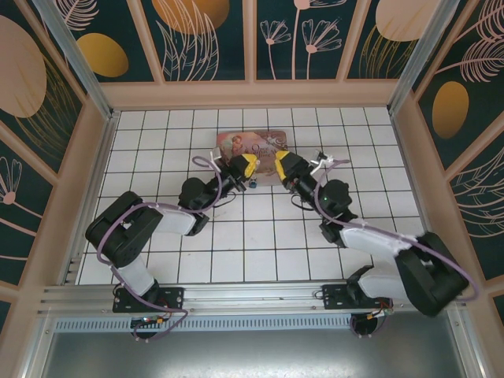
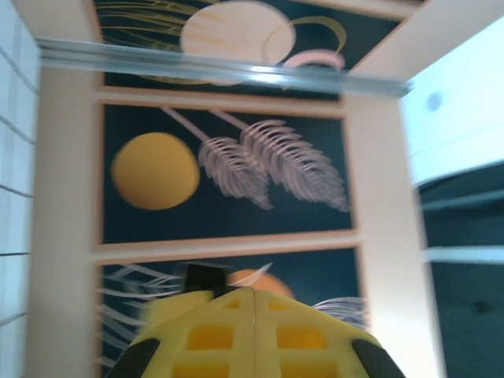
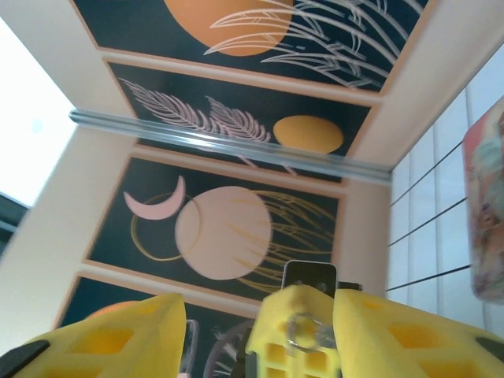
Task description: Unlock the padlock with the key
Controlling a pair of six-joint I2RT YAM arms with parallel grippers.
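Tin box [image 1: 264, 142], pink, flat on the white tiled table [image 1: 236, 252], contents not visible. Both grippers face each other high above it. Left gripper [image 1: 250, 168] fingers pressed together; right gripper [image 1: 279, 163] fingers spread. Padlock [image 1: 253, 184] is a tiny blue speck just beside the left gripper's tip; whether it is gripped is unclear.

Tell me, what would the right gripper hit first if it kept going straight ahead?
Most likely the left gripper: seen from above, the right gripper points straight at it, close ahead. They sit at about the same height.
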